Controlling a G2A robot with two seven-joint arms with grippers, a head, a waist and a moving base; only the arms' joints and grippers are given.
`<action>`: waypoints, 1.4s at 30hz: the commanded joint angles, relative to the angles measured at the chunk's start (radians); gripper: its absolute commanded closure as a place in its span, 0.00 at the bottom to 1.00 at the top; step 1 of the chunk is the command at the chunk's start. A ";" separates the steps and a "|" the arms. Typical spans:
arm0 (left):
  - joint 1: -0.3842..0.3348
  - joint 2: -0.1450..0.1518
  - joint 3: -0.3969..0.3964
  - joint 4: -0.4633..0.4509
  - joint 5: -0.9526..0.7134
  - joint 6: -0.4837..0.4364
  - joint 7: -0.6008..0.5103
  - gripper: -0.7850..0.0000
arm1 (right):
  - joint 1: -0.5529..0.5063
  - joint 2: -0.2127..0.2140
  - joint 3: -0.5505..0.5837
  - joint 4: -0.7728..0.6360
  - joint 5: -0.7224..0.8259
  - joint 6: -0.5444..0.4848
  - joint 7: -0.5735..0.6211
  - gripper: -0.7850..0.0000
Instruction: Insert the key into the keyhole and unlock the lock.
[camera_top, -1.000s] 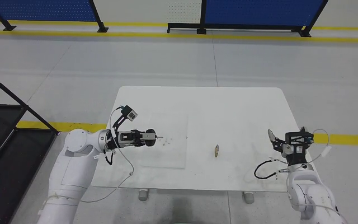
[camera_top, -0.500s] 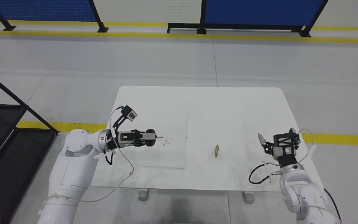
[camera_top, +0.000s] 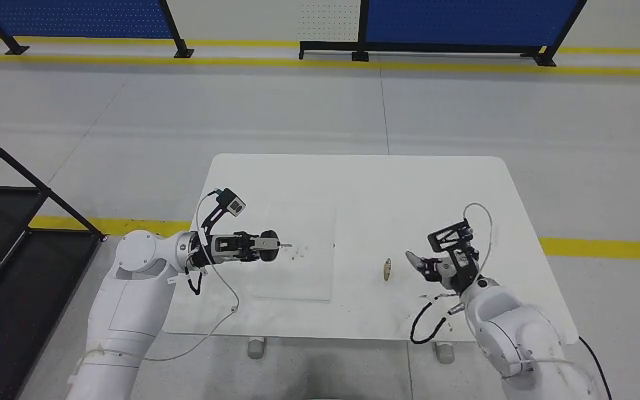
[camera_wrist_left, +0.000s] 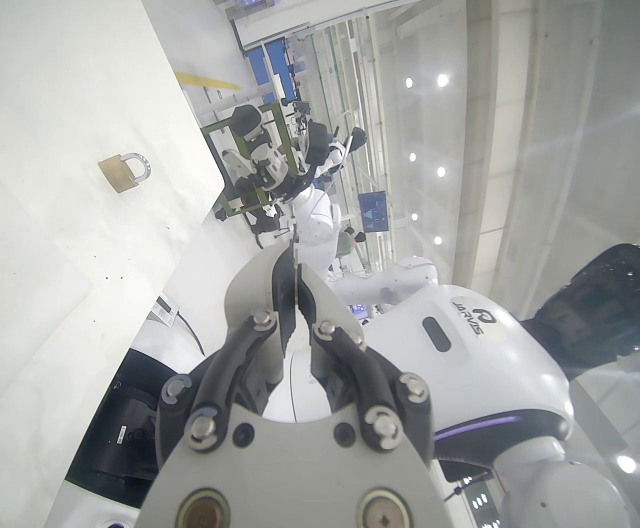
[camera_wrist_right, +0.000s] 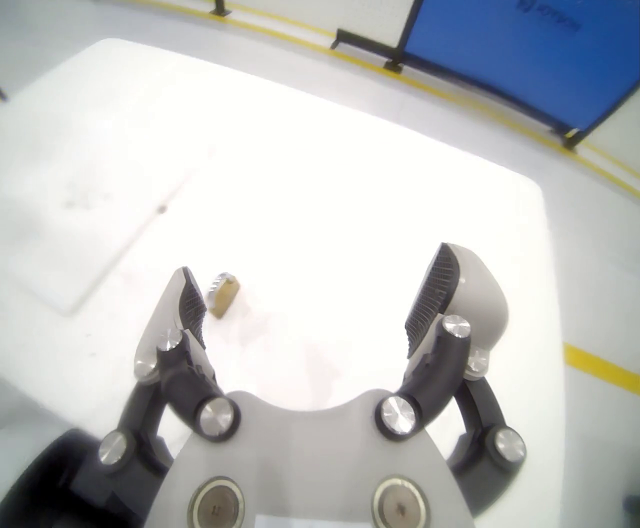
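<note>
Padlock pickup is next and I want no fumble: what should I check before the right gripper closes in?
1. Right gripper open: ok.
2. Padlock lying free on the table: ok.
3. Padlock centred between the fingers: not ok, it sits near one finger.
4. Left gripper shut on the key: ok.
5. Which padlock face the key enters: cannot tell.

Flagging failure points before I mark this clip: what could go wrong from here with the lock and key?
1. The small brass padlock lies loose on the white table, beside one finger of the open right gripper, not between its fingers; closing could knock it away.
2. The left gripper pinches the thin metal key at its fingertips only; it may twist on insertion.
</note>
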 joint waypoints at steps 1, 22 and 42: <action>0.000 0.000 0.000 0.000 0.000 0.000 0.000 1.00 | 0.055 -0.002 -0.017 -0.012 0.048 -0.004 0.148 0.00; 0.000 0.000 0.000 0.000 0.000 0.000 0.000 1.00 | 0.595 -0.070 -0.340 0.328 0.216 0.373 0.766 0.00; 0.000 0.000 0.000 0.000 0.000 0.000 0.000 1.00 | 0.631 -0.082 -0.387 0.404 0.169 0.418 0.761 0.00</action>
